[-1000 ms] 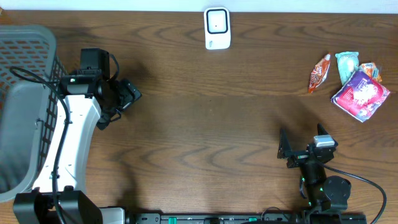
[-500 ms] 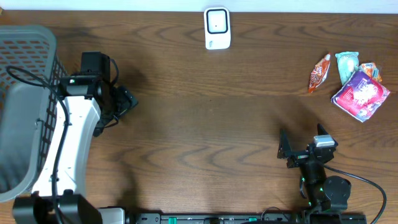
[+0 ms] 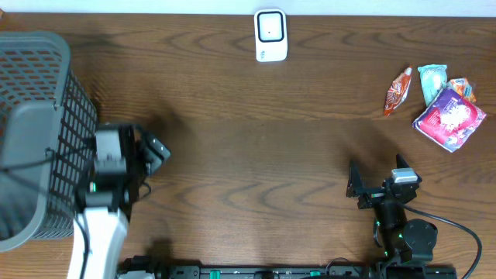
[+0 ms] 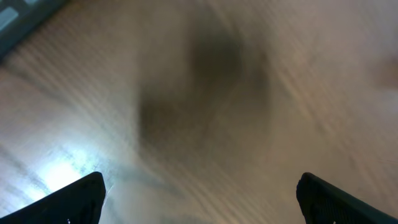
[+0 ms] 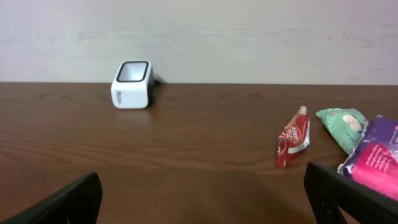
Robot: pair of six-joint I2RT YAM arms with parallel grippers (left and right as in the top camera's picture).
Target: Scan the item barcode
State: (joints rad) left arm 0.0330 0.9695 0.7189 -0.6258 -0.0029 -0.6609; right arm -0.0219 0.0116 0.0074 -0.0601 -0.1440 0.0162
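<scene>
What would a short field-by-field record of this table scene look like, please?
scanner: white scanner, far edge of table, centre
items: red packet, green packet, purple packet, clustered far right
basket: grey basket, left edge
left gripper: open, empty, beside basket
right gripper: open, empty, near edge
scan: not yet begun
</scene>
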